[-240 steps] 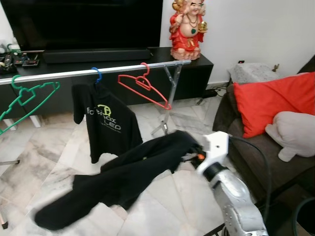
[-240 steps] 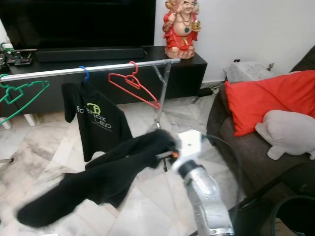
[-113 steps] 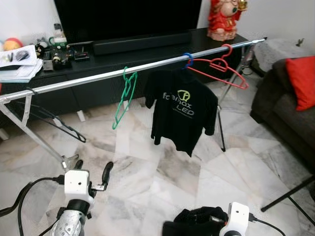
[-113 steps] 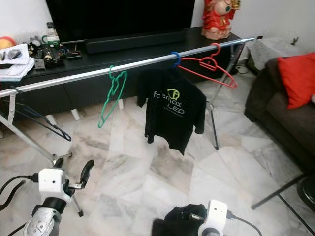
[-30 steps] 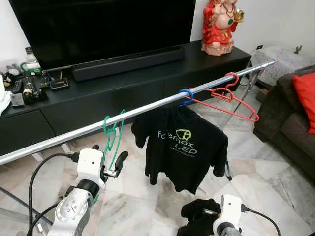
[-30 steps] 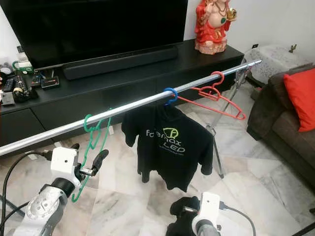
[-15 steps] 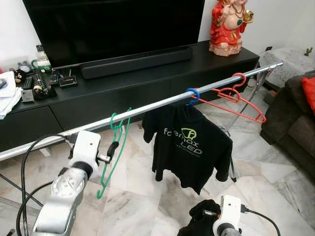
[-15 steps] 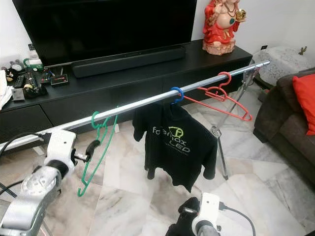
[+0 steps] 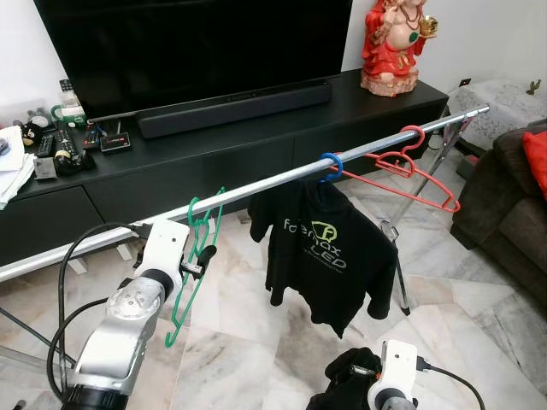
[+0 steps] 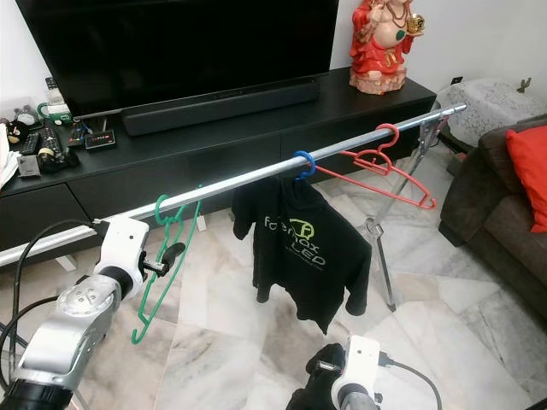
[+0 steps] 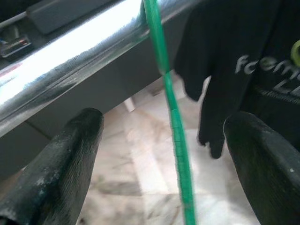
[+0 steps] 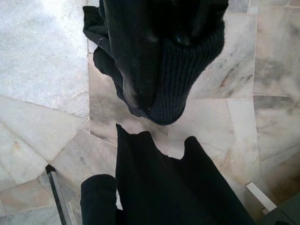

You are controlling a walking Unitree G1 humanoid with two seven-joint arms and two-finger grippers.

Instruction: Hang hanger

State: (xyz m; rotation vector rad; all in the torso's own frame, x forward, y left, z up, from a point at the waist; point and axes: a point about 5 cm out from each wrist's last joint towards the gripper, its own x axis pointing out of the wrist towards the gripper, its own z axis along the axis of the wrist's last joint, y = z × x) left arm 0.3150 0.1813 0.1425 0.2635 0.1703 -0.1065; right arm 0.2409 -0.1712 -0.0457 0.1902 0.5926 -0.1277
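Marble floor (image 9: pixel 479 316) is spreading across the lower frame, with a dark TV cabinet (image 9: pixel 256 145) and a big screen filling the upper half, and a red figurine (image 9: pixel 391 44) sitting at upper right. Silver rail (image 9: pixel 256 188) is running diagonally from lower left up to upper right. Green hanger (image 9: pixel 192 273) is hanging by its hook over the rail at centre left; a black printed T-shirt (image 9: pixel 329 256) on a blue hook is hanging at centre, a bare red hanger (image 9: pixel 419 171) farther right. Left hand (image 9: pixel 203 256) is sitting right at the green hanger just under the rail; in the left wrist view its fingers (image 11: pixel 65 159) are standing wide apart, the green wire passing between them and touching neither. Right hand (image 12: pixel 159 61) is waiting at the bottom edge, right of centre, clamped on a black garment (image 12: pixel 159 187) that is drooping toward the floor. Judgement: the hanging is not looking done, garment still unhung and hanger not yet gripped; what is remaining is closing the left hand on the green hanger and taking it for the held garment.
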